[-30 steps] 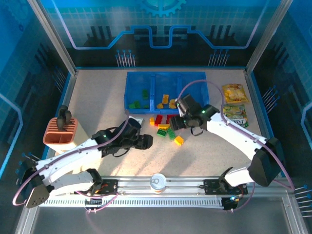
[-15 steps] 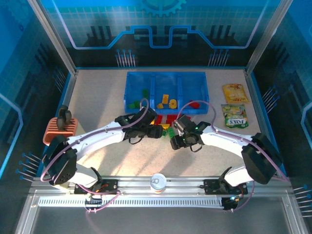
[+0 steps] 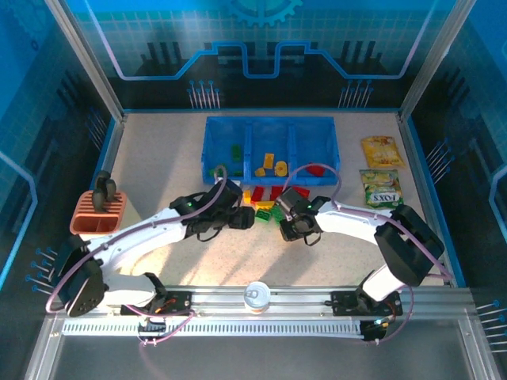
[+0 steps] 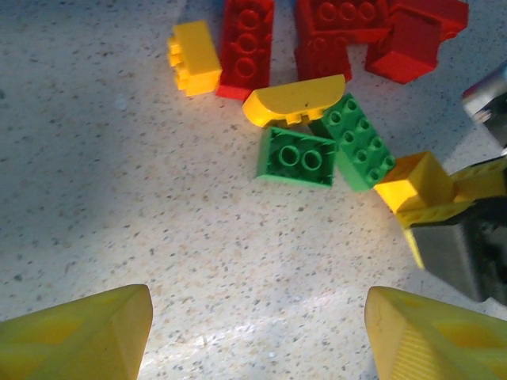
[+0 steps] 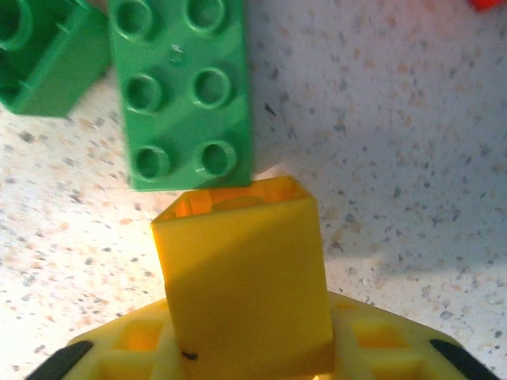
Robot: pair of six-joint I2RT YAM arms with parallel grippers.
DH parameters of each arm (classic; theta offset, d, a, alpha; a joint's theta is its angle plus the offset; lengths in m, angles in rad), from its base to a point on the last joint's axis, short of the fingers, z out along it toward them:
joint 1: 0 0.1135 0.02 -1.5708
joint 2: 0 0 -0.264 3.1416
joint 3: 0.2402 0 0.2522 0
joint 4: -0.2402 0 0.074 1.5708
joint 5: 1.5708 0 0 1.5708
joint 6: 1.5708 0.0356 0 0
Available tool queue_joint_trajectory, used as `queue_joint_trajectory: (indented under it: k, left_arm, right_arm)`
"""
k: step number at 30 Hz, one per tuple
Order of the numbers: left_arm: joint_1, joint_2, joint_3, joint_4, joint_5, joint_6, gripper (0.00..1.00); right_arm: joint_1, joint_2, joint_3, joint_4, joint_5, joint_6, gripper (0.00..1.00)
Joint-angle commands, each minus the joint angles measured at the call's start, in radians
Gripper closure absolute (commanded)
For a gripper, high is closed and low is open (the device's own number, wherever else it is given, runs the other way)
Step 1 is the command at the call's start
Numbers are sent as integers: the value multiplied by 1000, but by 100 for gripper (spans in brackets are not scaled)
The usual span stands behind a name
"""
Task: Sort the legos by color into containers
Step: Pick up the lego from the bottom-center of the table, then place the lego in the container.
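Pickup of a yellow brick point(image 5: 242, 269) is in hand: the right gripper point(image 3: 288, 227) pinches it low over the worktop point(image 3: 158, 150), just beside a green brick point(image 5: 182, 87). The left gripper point(image 4: 257, 332) hovers spread above the loose legos point(image 4: 301, 154). The next move likely calls for a lift and carry to the tray's middle compartment point(image 3: 270, 141), where other yellow pieces point(image 3: 272, 165) lie.

worktop point(image 3: 158, 158): beige, speckled, blue-edged | walls point(image 3: 261, 39): blue circuit-pattern panels | corner posts point(image 3: 85, 59): aluminium | light: bright patch mid-worktop

Loose legos point(image 3: 261, 207) before tray point(image 3: 269, 120) (packets point(image 3: 382, 150) right, holder point(image 3: 97, 215) left).
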Motion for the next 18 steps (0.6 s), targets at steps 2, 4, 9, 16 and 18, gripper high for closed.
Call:
queue_joint_trajectory:
  k: [2,4,9,16,18]
  left_arm:
    - [10,-102,-89,-20,-37,-6,28]
    - [10,-136,-127,-6,-13,-17,28]
    - [-18,-194,-221,20,22,-72,28]
    - [-86,-279,-310,14,2,-154,28]
    - [-91,-317,-329,1,-7,-165,28]
  right_arm:
    - [-4,-60,122,-58,50,-29,69]
    - [-34,-40,203,-88,41,-58,69]
    - [-120,113,479,-157,6,-132,67]
    - [-195,449,892,-325,4,-179,67]
    - [-199,515,965,-348,23,-173,64]
